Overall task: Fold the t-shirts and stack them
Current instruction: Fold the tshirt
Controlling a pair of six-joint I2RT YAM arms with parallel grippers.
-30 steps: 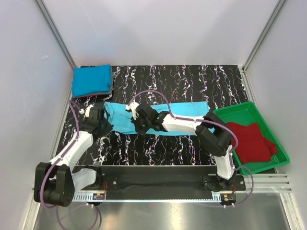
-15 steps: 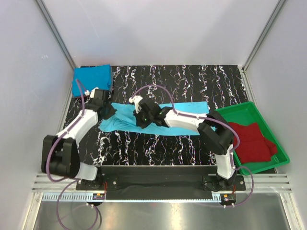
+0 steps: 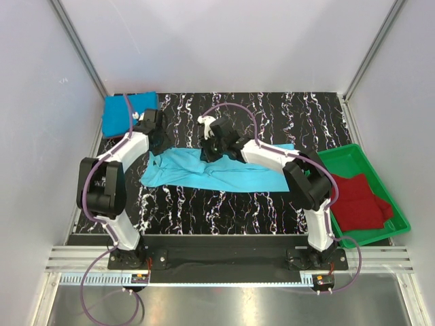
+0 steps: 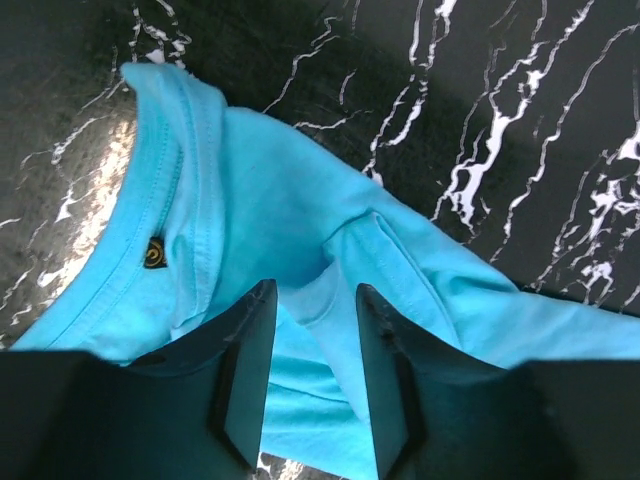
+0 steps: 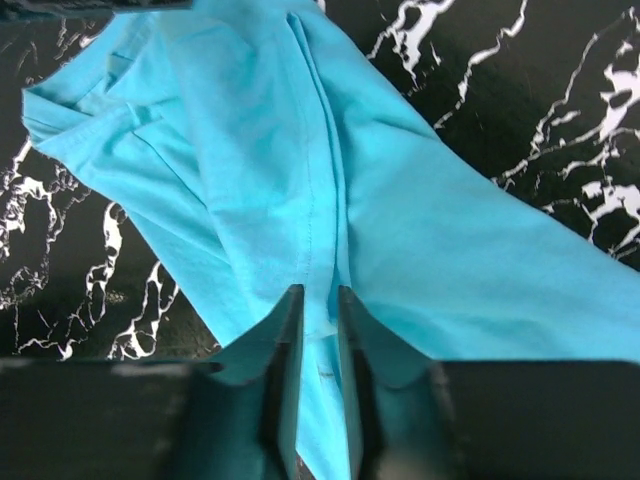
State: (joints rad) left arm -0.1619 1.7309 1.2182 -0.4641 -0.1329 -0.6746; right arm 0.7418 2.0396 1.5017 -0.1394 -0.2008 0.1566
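Two grippers poise over the light turquoise t-shirt (image 3: 224, 175) in the middle of the bench (image 3: 272, 112): left gripper (image 4: 310, 370) jaws apart, right gripper (image 5: 320, 370) jaws narrowly apart.

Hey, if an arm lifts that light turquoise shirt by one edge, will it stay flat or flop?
Probably flop: the light turquoise shirt lies creased and rumpled. Its thin cloth looks light. Pushed, it would likely bunch up rather than slide whole.

The left arm (image 3: 129, 151) and right arm (image 3: 272, 157) had white links, black joints and looping purple cables (image 3: 231, 106); the left gripper (image 4: 313, 300) and right gripper (image 5: 319, 296) had flat dark fingers.
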